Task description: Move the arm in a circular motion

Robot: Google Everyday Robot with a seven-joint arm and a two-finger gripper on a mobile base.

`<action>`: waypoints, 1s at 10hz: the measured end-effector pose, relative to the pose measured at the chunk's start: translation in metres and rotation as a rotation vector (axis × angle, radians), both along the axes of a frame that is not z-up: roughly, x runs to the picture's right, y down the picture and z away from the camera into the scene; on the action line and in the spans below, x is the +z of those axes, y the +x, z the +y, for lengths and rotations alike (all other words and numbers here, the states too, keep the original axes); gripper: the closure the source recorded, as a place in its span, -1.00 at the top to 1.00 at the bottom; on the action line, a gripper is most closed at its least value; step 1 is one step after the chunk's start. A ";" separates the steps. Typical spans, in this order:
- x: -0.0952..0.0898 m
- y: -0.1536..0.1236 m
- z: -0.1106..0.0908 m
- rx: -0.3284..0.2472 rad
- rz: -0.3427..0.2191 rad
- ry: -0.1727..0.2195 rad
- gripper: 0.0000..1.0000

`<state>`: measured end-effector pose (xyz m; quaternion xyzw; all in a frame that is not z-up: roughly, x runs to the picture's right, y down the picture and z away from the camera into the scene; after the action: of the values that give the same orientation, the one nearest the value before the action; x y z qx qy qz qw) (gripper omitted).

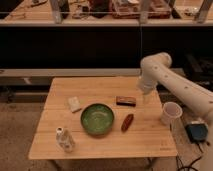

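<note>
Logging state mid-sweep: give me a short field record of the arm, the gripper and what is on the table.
arm: the arm comes in from the right, elbow high, forearm angled down
gripper: the gripper points down over the right rear of the table, just right of the dark brown bar
centre: green bowl
left of bowl: pale block
right of bowl: reddish oblong piece
front left: white bottle
right edge: white cup
</note>
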<state>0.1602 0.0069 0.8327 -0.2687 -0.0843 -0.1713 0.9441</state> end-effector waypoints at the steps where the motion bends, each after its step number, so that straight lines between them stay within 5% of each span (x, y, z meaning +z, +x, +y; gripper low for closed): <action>1: 0.003 -0.037 -0.011 -0.019 -0.045 0.006 0.30; 3: -0.002 -0.112 -0.017 -0.093 -0.171 0.009 0.30; 5: -0.018 -0.145 0.003 -0.138 -0.276 -0.012 0.30; 10: -0.087 -0.103 0.093 -0.199 -0.387 -0.074 0.30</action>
<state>0.0567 0.1000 0.7457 -0.2724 -0.2433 -0.3088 0.8782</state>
